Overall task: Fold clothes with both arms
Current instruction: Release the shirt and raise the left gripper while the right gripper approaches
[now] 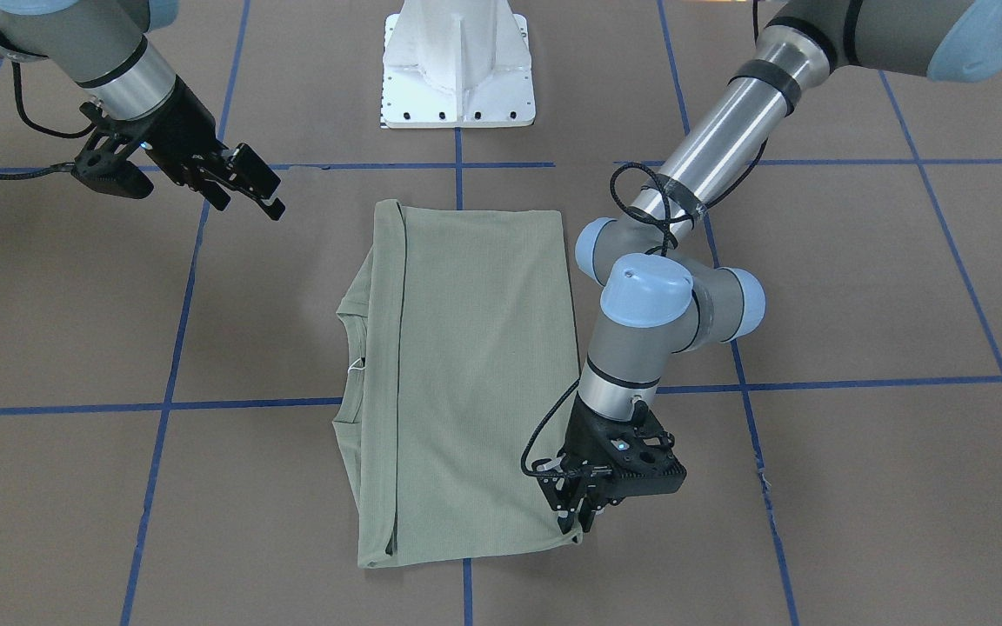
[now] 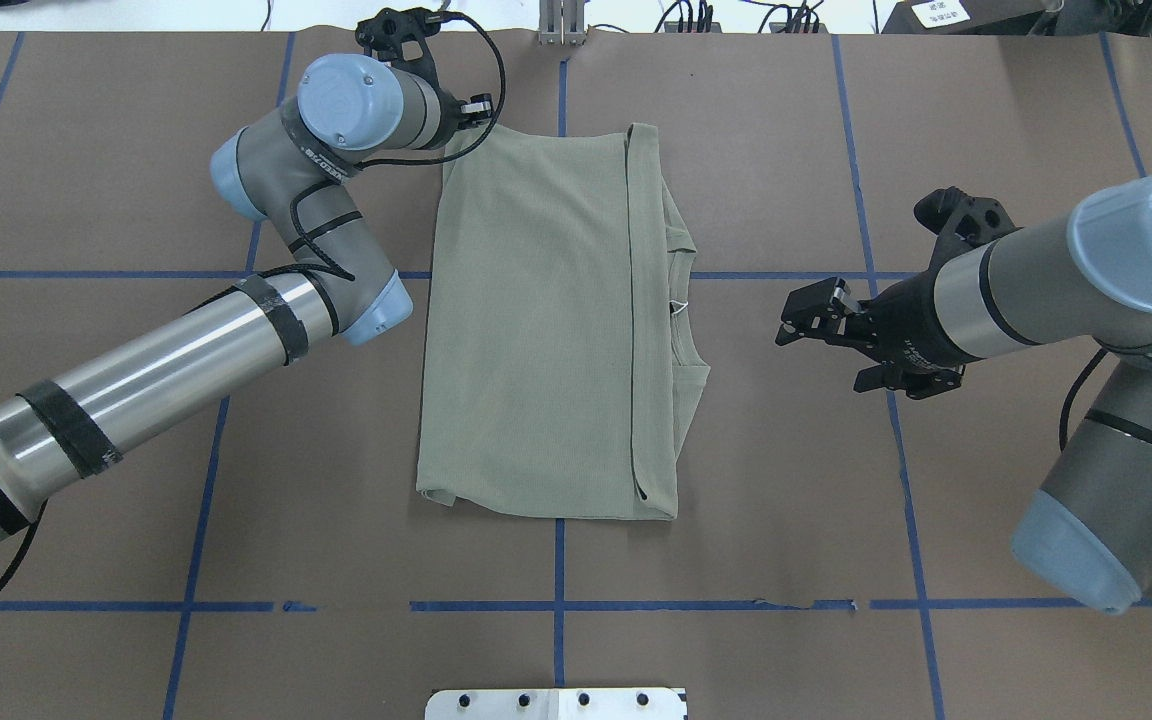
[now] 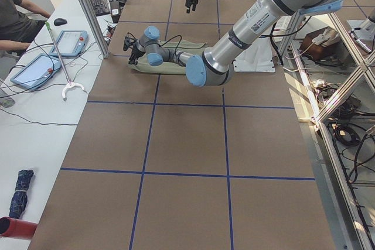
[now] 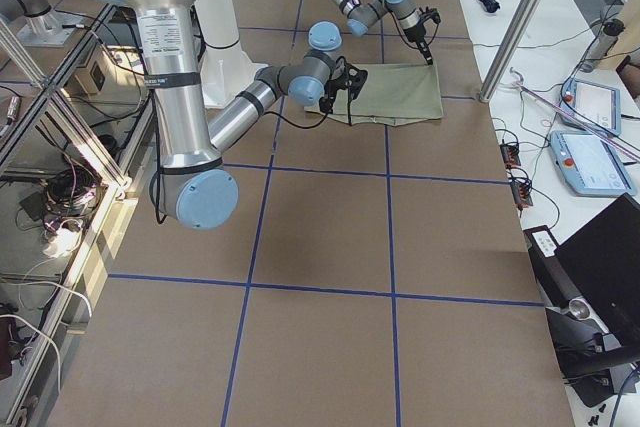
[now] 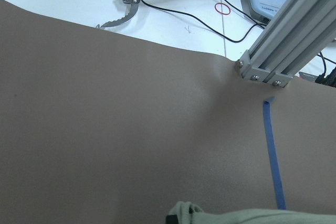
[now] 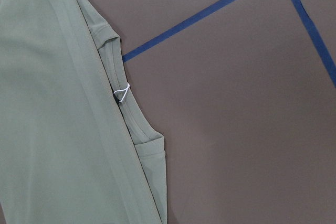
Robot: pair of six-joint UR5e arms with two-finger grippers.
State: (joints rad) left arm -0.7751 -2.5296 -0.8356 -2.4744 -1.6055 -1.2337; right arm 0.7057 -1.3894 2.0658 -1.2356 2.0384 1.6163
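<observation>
Left hand (image 1: pixel 577 520) at shirt (image 1: pixel 466 365) corner, grip unclear, right hand (image 1: pixel 249 204) fingers apart

Shirt (image 2: pixel 536 330) lies mid-table (image 2: pixel 786 520), before the pedestal (image 1: pixel 457 69); left gripper (image 1: pixel 579 520) at its far left corner, right gripper (image 2: pixel 791 325) well apart on its right.

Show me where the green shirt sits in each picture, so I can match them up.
Exterior front-facing: shirt at centre, collar on the picture's left.
Overhead exterior: centre, collar on the right.
Exterior left: small, upper middle.
Exterior right: small, upper middle.
Left wrist-mounted: a sliver at the bottom edge.
Right wrist-mounted: fills the left side.
Shared landmark: white loop at the collar, also overhead and right wrist.
</observation>
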